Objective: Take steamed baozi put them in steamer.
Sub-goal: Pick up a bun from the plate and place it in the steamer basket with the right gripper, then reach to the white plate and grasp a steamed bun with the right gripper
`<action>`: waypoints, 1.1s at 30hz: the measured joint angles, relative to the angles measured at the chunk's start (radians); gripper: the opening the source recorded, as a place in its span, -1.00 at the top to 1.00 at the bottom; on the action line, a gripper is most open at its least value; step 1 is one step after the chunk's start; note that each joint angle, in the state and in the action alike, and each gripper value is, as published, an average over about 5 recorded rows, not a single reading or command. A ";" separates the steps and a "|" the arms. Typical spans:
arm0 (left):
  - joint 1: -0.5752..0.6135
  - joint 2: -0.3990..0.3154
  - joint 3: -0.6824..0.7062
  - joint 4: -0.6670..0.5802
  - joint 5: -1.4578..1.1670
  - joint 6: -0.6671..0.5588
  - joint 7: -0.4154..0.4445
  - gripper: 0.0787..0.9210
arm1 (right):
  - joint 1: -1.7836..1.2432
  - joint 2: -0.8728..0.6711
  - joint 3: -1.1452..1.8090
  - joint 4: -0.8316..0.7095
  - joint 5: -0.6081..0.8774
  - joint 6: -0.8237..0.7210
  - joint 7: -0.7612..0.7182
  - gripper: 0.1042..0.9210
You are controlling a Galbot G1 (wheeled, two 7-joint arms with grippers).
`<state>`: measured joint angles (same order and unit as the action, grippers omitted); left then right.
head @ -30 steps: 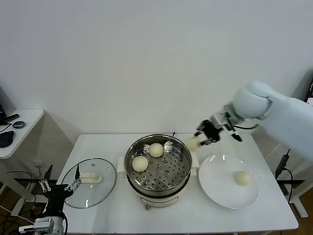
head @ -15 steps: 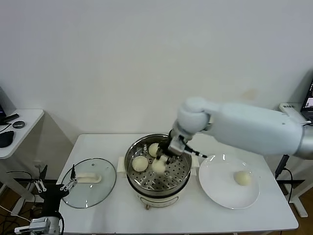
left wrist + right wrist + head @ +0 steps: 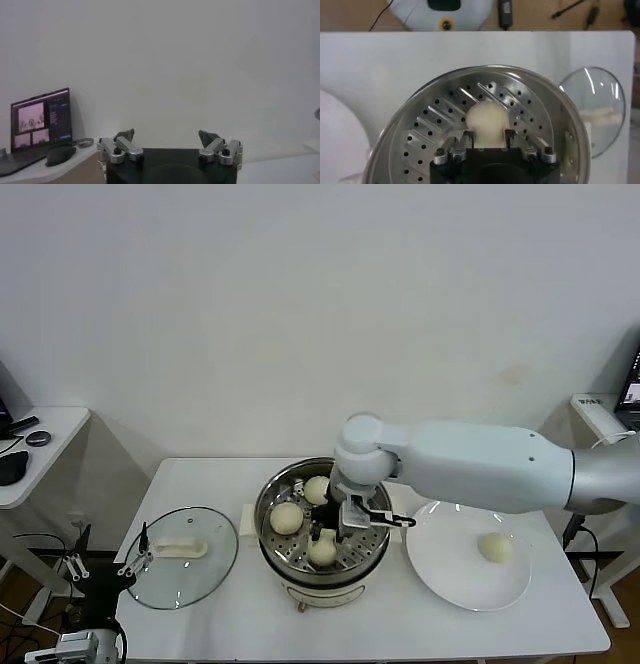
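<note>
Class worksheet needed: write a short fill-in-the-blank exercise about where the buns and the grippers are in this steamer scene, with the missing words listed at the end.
1. The number of baozi inside the steamer is ____.
2. One baozi is left on the white ____.
3. The gripper over the steamer tray, with a baozi between its fingers, is the ____ gripper.
4. The left gripper, parked high beside the table, has its fingers ____.

Missing words: three; plate; right; open

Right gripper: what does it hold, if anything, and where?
Cannot be told: a small round creamy-white bun lies within the right gripper on the shiny steel steamer's tray.
</note>
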<state>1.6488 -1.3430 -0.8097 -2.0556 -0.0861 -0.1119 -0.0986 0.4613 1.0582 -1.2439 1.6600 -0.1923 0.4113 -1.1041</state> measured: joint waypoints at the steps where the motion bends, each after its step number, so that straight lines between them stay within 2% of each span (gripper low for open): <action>1: 0.000 -0.001 0.000 0.000 0.000 0.000 0.000 -0.77 | -0.001 -0.001 -0.001 0.001 -0.005 0.006 0.000 0.14; 12: -0.005 0.001 0.004 0.001 0.002 0.000 0.000 -0.77 | 0.016 -0.035 0.030 -0.004 -0.019 0.038 0.015 -0.62; 15: -0.009 0.006 0.005 0.000 0.001 0.002 0.000 -0.77 | 0.035 -0.059 0.061 -0.008 0.011 0.021 0.017 -0.73; 19: -0.014 0.014 0.007 -0.001 -0.001 0.003 0.002 -0.77 | 0.063 -0.110 0.095 -0.008 0.082 -0.059 0.020 -0.76; 24: -0.022 0.025 0.015 0.002 -0.005 0.003 0.006 -0.77 | 0.073 -0.219 0.134 -0.009 0.167 -0.250 0.019 -0.76; 33: -0.040 0.044 0.037 0.021 -0.005 0.000 0.009 -0.77 | -0.005 -0.457 0.217 -0.026 0.203 -0.521 0.013 -0.76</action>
<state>1.6089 -1.2994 -0.7725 -2.0345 -0.0914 -0.1119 -0.0899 0.4562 0.6010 -1.0270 1.6344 0.0106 -0.1094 -1.0907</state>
